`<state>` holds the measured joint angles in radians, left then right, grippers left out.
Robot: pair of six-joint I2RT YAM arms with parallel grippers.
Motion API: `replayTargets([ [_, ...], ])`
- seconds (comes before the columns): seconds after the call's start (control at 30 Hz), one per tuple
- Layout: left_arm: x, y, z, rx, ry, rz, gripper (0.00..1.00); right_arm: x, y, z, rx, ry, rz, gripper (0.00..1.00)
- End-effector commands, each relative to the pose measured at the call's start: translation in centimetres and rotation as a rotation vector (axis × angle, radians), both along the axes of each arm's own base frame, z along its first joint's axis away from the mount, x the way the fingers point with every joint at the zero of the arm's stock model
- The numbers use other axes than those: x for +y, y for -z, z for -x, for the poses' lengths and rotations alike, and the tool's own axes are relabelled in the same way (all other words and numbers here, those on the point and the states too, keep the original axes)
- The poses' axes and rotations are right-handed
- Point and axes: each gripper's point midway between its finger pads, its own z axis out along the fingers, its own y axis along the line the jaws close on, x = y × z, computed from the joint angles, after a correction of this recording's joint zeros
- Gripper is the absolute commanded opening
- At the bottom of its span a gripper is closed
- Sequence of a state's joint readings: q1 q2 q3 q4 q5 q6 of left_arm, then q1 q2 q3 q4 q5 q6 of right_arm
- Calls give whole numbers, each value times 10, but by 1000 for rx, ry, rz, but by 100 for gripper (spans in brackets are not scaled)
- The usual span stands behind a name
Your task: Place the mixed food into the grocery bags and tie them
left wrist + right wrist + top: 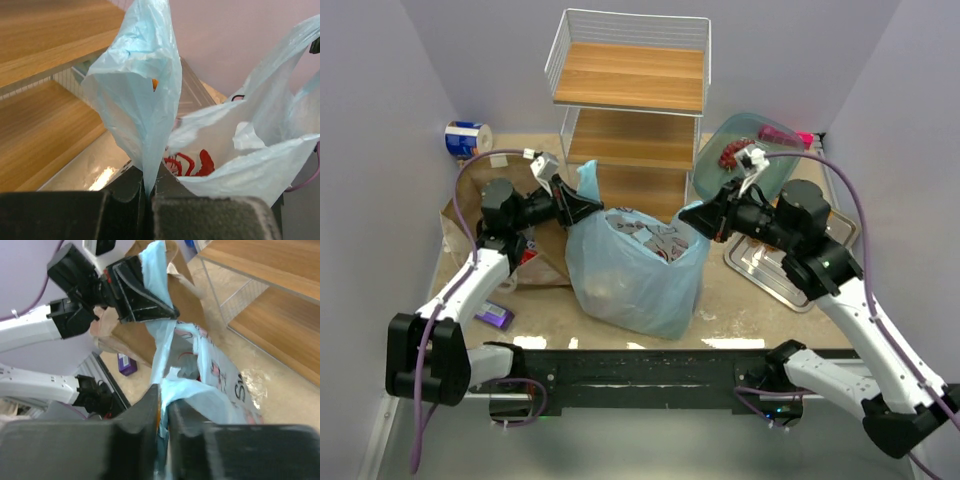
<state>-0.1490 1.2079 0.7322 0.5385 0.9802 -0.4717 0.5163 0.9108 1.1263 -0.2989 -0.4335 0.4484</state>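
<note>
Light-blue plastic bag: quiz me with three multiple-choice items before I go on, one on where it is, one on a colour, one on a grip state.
1. Where does the light-blue plastic bag stand?
A) on the table in front of the wire shelf
B) on the shelf's top board
C) hanging off the table's edge

2. What colour is the item seen inside the bag in the left wrist view?
A) yellow
B) purple
C) red

3. How is the left gripper?
A) open, clear of the bag
B) shut on a fold of the bag's top
C) shut on nothing

Answers:
1 A, the top view shows it on the tabletop in front of the shelf.
2 C, red shapes show through the bag's mouth.
3 B, its fingers pinch blue plastic between them.
</note>
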Motion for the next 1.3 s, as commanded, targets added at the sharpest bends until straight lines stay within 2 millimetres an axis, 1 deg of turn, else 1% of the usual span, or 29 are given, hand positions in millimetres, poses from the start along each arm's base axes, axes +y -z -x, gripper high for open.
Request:
replayTargets([
  [0.0, 7, -15, -20, -46, -34, -64, 0, 18, -43, 13, -183, -164, -71, 30],
  [0.03, 7, -14, -18, -66, -24, -75, 0, 17, -52, 18, -233, -191, -48, 53],
  [0.1, 6, -14, -14, -89, -2, -79, 0, 11, -62, 18, -298, -169, -12, 74],
  [0.13, 6, -13, -11, -90, 12, -80, 0, 3, -74, 14, -388, -121, 31, 82],
  [0.17, 6, -13, -10, -96, 14, -81, 0, -5, -72, 9, -393, -77, 70, 94],
  [0.2, 6, -12, -9, -99, 21, -85, 0, -17, -79, 1, -454, 2, 112, 98],
  [0.27, 6, -12, -7, -100, 41, -84, 0, -23, -82, -1, -505, 35, 142, 99],
  [0.3, 6, -12, -6, -100, 43, -83, 0, -26, -78, -5, -526, 52, 161, 99],
  [0.33, 6, -11, -6, -97, 46, -84, 0, -28, -78, -8, -539, 72, 164, 99],
  [0.37, 6, -11, -5, -96, 51, -83, 0, -27, -81, -7, -560, 67, 153, 99],
  [0.4, 6, -10, -5, -96, 54, -83, 0, -24, -75, -8, -589, 45, 176, 99],
  [0.43, 5, -9, -4, -92, 57, -82, 0, -16, -73, -5, -603, -14, 171, 99],
  [0.47, 5, -9, -3, -93, 57, -81, 0, -12, -67, -6, -587, -37, 182, 99],
  [0.5, 5, -8, -3, -90, 55, -82, 0, -9, -67, -6, -587, -58, 190, 98],
  [0.53, 6, -9, -2, -95, 57, -82, 0, -7, -63, -7, -584, -75, 206, 98],
  [0.57, 5, -10, -1, -95, 58, -81, 0, -8, -55, -9, -570, -81, 234, 98],
  [0.6, 5, -10, -2, -98, 58, -81, 0, -11, -51, -12, -600, -69, 272, 98],
  [0.67, 6, -12, 0, -105, 59, -81, 0, -19, -53, -15, -646, -35, 296, 99],
  [0.73, 6, -11, 1, -100, 61, -80, 0, -21, -50, -20, -667, -50, 311, 99],
  [0.77, 5, -11, 1, -100, 63, -80, 0, -20, -49, -20, -670, -75, 306, 99],
  [0.8, 5, -10, 2, -98, 66, -79, 0, -12, -44, -19, -658, -143, 290, 99],
  [0.87, 5, -11, 3, -99, 66, -78, 0, -13, -37, -26, -629, -167, 290, 99],
  [0.9, 5, -11, 3, -102, 67, -78, 0, -9, -29, -27, -611, -208, 285, 99],
  [0.93, 5, -11, 3, -103, 67, -78, 0, -10, -24, -28, -599, -217, 286, 99],
  [0.97, 5, -11, 4, -103, 65, -78, 0, -9, -23, -26, -600, -237, 277, 99],
  [1.0, 5, -10, 4, -103, 67, -78, 0, -8, -15, -26, -581, -253, 271, 99],
  [1.07, 5, -11, 4, -103, 67, -77, 0, -7, -11, -21, -584, -289, 256, 99],
  [1.1, 5, -10, 3, -99, 67, -75, 0, -7, -5, -20, -576, -300, 254, 99],
  [1.27, 5, -9, 3, -95, 72, -73, 0, -2, 0, 0, -578, -428, 201, 99],
])
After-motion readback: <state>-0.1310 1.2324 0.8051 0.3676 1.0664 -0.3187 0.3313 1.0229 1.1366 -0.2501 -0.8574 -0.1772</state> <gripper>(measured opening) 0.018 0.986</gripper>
